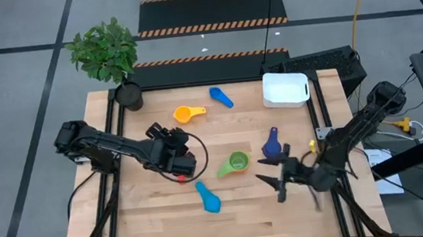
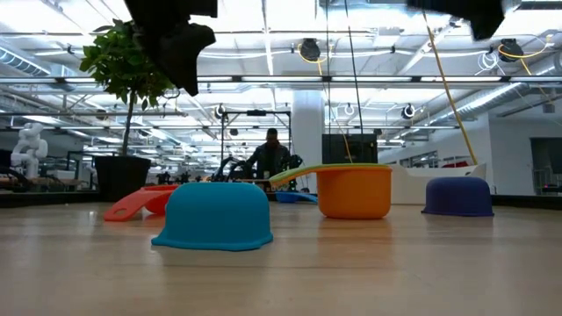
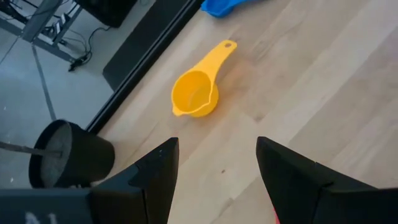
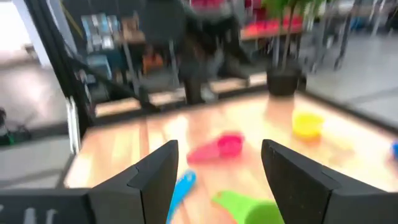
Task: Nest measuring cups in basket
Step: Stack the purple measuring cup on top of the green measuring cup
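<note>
No readable text, labels or numbers on the table or the things on it.

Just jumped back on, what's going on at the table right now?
Measuring cups are still scattered over the table; the white basket at the far right holds none. The left gripper hovers mid-table with open jaws, facing the yellow cup. The right gripper is above the table near the navy cup and green cup, jaws open and empty. Neither arm holds anything.
</note>
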Controlling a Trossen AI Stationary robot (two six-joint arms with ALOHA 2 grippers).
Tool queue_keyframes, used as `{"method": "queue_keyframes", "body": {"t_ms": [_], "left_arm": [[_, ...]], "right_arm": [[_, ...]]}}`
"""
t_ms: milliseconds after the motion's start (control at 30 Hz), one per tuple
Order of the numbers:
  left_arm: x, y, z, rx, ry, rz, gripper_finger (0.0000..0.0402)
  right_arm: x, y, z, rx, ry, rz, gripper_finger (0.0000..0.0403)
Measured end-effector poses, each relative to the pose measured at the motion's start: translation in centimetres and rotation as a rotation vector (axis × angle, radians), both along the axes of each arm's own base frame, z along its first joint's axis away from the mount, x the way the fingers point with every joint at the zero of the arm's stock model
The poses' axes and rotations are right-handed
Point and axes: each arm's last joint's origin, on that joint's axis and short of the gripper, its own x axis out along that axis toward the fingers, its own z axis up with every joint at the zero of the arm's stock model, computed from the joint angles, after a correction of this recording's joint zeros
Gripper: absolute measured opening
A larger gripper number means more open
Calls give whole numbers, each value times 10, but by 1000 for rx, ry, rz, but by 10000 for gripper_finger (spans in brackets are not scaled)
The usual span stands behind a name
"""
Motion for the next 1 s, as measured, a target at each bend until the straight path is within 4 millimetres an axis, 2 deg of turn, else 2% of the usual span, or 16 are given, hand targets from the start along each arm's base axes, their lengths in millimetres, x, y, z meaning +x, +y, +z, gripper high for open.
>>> {"method": "queue_keyframes", "body": {"t_ms": [100,233,400,733,1000], "left_arm": [[-2,-1,0,1,2,-5,218],[2,-2,-1,-18,5,-41,218],[11,-6,0,-40,-9,-137,218],[22,-9,1,-37,14,-302,218],[29,-5,3,-14,11,-357,218]], "right_arm": [[9,-11,-8,50,126,17,223],[15,-25,-9,79,277,-27,223],[14,-39,-6,50,425,-132,223],[2,-78,-21,91,669,-375,234],[-1,-105,-41,169,706,-509,251]]}}
